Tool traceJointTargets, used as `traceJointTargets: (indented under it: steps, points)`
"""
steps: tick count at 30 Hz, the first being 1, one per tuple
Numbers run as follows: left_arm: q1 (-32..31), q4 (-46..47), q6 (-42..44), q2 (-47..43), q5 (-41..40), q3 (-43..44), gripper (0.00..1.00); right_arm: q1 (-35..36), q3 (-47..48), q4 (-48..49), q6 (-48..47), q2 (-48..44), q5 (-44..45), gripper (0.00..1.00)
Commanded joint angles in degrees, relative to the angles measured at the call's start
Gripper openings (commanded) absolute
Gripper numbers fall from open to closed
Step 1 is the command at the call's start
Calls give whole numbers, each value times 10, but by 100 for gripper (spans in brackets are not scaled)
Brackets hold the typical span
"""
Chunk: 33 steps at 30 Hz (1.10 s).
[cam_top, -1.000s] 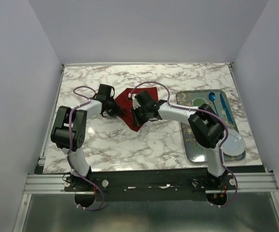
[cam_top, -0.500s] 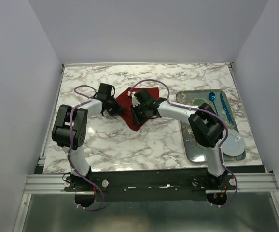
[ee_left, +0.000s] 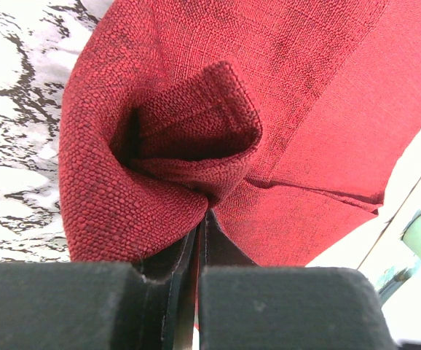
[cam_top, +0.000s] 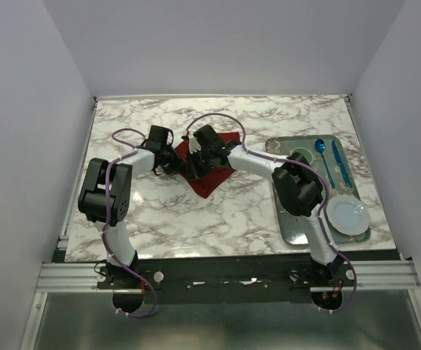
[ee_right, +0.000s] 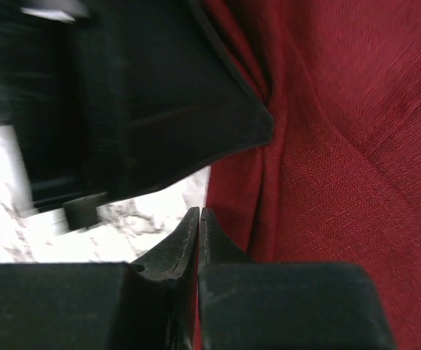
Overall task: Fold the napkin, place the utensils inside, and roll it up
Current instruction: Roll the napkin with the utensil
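Napkin [cam_top: 209,179] sits mid-frame on the table [cam_top: 269,117] in my top view, bunched between both arms. My left gripper [ee_left: 202,219] is clamped tight on a puckered fold at its edge. My right gripper [ee_right: 198,219] has its jaws pressed together, holding nothing, close by the cloth's edge.

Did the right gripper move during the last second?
Yes. The right gripper has shifted left and a little farther out, away from the tray and closer to the left gripper.

Left hand [cam_top: 171,163] and right hand [cam_top: 195,163] partly hide napkin [cam_top: 207,183].
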Motion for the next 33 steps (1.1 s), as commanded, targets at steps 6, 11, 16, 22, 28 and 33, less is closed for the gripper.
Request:
traceJointTargets:
  steps: [6,11,16,22,28,33]
  points:
    - [0,-41,20,33,-31,-19,9,-3,1,2,6,24,23,7]
    - [0,-42,21,34,-31,-17,9,-3,-1,7,6,16,24,7]
    - [0,-44,22,34,-32,-15,9,-13,-3,10,14,12,16,7]
    - [0,-48,24,33,-33,-12,9,-31,-12,14,19,14,3,7]
    - [0,-43,23,33,-29,-12,9,-36,-19,18,16,30,-13,7]
    - [1,-40,20,30,-24,-12,9,-36,-25,32,23,32,-25,7]
